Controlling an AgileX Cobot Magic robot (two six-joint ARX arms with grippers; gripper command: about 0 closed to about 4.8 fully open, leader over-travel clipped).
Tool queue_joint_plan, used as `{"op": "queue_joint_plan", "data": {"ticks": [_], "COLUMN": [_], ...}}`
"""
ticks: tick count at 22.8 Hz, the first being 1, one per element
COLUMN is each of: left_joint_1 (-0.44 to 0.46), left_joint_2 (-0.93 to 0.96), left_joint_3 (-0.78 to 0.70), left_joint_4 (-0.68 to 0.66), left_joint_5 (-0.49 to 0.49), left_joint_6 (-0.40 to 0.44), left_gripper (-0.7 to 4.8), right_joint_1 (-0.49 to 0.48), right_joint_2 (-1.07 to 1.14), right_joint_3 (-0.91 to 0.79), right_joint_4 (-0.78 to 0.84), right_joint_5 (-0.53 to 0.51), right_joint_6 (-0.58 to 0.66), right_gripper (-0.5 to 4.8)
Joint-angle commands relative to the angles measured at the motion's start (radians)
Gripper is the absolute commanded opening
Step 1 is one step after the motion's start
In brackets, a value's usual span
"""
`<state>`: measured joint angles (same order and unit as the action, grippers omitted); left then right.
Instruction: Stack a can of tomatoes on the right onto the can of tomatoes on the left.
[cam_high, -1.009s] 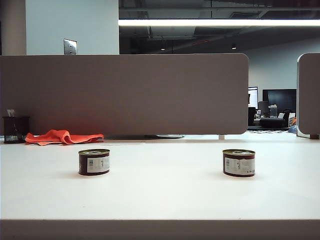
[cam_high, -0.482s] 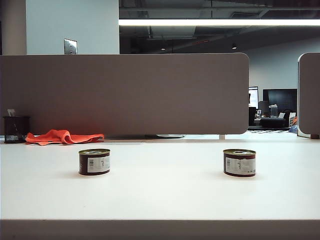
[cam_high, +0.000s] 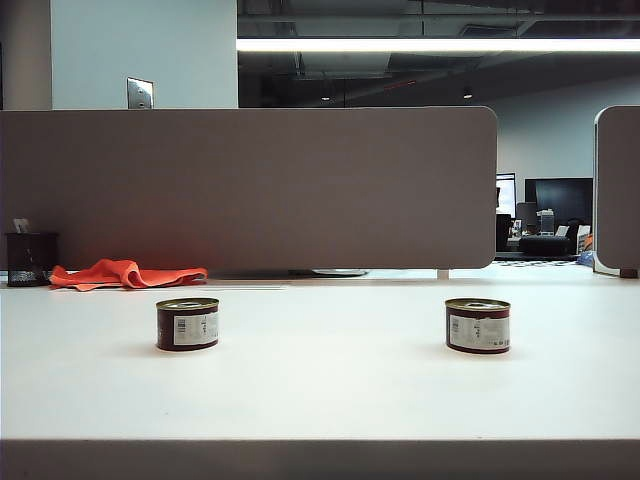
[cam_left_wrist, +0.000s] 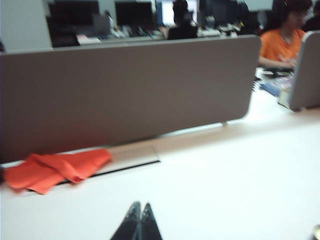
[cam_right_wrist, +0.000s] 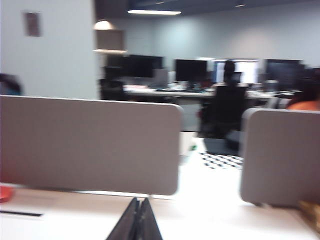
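Observation:
Two short dark-red tomato cans with pale labels stand upright on the white table in the exterior view: the left can (cam_high: 187, 324) and the right can (cam_high: 477, 326), far apart. No arm shows in that view. In the left wrist view my left gripper (cam_left_wrist: 140, 206) is shut, its black fingertips pressed together above bare table, with no can near it. In the right wrist view my right gripper (cam_right_wrist: 140, 200) is also shut with nothing in it, pointing level toward the grey divider; neither can shows in that view.
A grey divider panel (cam_high: 250, 190) runs along the back of the table. An orange cloth (cam_high: 125, 273) lies at its foot on the left, beside a dark pen cup (cam_high: 30, 258). A second panel (cam_high: 618, 190) stands at the far right.
In the exterior view both cans and the cloth stay where they were; no arm has entered that view.

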<state>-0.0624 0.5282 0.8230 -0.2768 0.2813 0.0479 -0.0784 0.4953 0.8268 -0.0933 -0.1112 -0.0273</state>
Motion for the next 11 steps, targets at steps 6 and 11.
{"op": "queue_joint_plan", "data": {"ticks": [6, 11], "left_joint_1": [-0.134, -0.200], "left_joint_2": [0.233, 0.285], "left_joint_3": [0.101, 0.124], "left_joint_4": [-0.174, -0.231], "left_joint_5": [0.011, 0.036], "left_joint_6": [-0.032, -0.029], "left_gripper": [-0.05, -0.05], "right_joint_1": [0.175, 0.284], "right_joint_2": [0.349, 0.446], "right_joint_3": [0.228, 0.228], "right_joint_4": [-0.220, -0.303], "right_joint_5": [-0.045, 0.007], "right_joint_6": [-0.004, -0.010], "right_gripper": [-0.06, -0.06]}}
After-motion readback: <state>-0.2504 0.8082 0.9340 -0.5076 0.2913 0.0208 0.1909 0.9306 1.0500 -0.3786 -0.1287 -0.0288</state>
